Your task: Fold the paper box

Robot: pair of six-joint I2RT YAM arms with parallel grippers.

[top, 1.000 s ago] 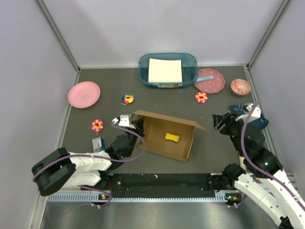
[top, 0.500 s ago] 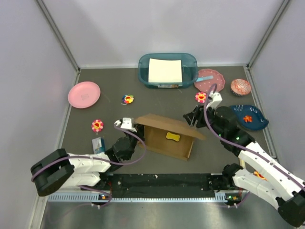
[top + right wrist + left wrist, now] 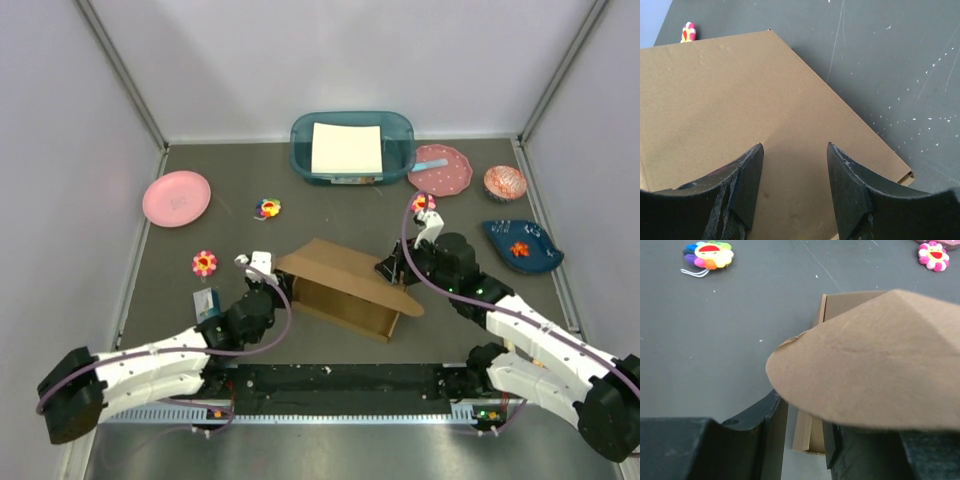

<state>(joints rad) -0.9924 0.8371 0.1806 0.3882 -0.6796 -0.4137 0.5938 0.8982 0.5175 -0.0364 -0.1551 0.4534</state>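
Observation:
The paper box is brown cardboard and lies in the middle of the table, its big lid flap tilted low over the tray. In the left wrist view the lid fills the right side. My left gripper is at the box's left corner. Its fingers stand apart astride the side wall's edge, with table showing in the gap. My right gripper is open over the lid's right part. Its fingers rest spread just above the lid.
At the back is a teal bin with a white sheet. There is a pink plate at left and a dotted plate, a small bowl and a blue dish at right. Flower toys lie around the box, with a small card near my left arm.
My right arm swung in from the right onto the lid. The lid came down over the tray and now hides the yellow item inside. My left gripper stayed at the left corner.

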